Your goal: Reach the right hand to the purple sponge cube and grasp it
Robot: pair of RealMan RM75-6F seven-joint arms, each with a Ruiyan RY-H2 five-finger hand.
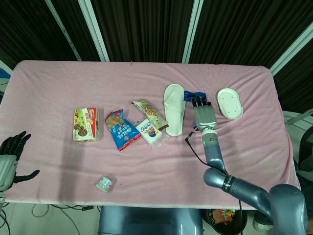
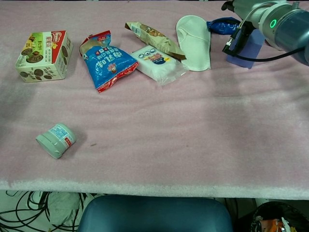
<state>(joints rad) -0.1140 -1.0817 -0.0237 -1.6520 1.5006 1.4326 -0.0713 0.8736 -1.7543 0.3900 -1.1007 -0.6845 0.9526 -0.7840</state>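
The purple sponge cube (image 2: 251, 46) stands at the far right of the table, between a blue packet (image 2: 223, 25) and a white dish (image 1: 230, 103). In the head view my right hand (image 1: 204, 116) lies directly over the cube and hides it, with its fingers stretched out toward the blue packet. In the chest view the right wrist and a black cable cross in front of the cube's top. No finger is seen wrapped around the cube. My left hand (image 1: 10, 157) hangs at the table's near left edge, its fingers apart and holding nothing.
A white slipper (image 1: 174, 107) lies just left of the right hand. Further left are a brown snack bar (image 1: 149, 113), a tissue pack (image 1: 150, 131), a blue snack bag (image 1: 122, 131) and a cookie box (image 1: 86, 124). A small jar (image 1: 104, 184) lies near the front edge.
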